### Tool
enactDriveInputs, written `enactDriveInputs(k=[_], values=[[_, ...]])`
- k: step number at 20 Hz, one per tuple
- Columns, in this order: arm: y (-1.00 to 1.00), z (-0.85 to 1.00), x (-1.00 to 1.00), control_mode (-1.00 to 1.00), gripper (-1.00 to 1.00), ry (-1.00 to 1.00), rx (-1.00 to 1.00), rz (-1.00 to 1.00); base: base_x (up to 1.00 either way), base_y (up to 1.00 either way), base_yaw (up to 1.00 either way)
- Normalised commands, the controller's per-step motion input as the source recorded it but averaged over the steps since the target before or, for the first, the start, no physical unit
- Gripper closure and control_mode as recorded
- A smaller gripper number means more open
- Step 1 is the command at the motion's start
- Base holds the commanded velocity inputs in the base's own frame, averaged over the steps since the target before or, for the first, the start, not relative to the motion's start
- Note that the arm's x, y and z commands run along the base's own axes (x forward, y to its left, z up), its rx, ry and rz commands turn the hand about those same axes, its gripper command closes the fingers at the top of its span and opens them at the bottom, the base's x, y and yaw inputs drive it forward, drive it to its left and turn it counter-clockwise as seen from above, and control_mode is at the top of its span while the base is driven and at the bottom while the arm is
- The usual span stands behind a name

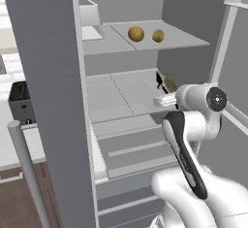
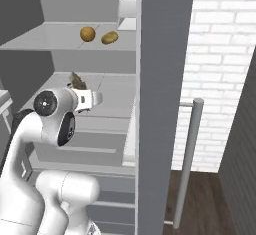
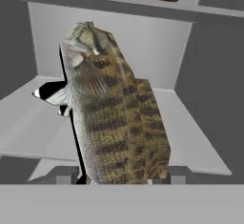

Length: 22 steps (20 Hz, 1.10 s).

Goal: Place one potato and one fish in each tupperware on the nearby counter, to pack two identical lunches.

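The end effector (image 3: 116, 178) is closed partway on a mottled brown fish (image 3: 112, 118), held upright between its fingers above the middle fridge shelf (image 1: 121, 98); two potatoes (image 1: 136, 33) sit on the shelf above.

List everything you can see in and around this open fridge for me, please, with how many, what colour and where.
potatoes: two, golden brown, side by side on the upper fridge shelf.
fish: one, mottled brown and olive, between the gripper's fingers above the middle shelf.
fridge doors: two, grey, swung open, with grey bar handles.
toaster: one, dark, on the pale counter beyond the left door.
brick wall: white, right of the fridge.
gripper: one, dark tips, shut on the fish.
arm: white with dark joints, reaching into the fridge.
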Motion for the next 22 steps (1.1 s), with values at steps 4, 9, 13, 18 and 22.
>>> enactDriveInputs(k=[4,9,13,18,22], values=[[0.04,0.52,-0.75,1.0,1.0,0.29,0.0,0.13,-0.25,0.04,0.04],[0.0,0.0,0.0,1.0,1.0,0.0,0.0,0.0,-1.0,0.11,0.22],[0.0,0.0,0.0,1.0,1.0,0.0,0.0,0.0,-0.71,0.22,0.55],[0.0,0.0,0.0,1.0,1.0,0.0,0.0,0.0,-0.28,0.47,0.83],[0.0,0.0,0.0,1.0,1.0,0.0,0.0,0.0,-0.27,0.74,0.79]])
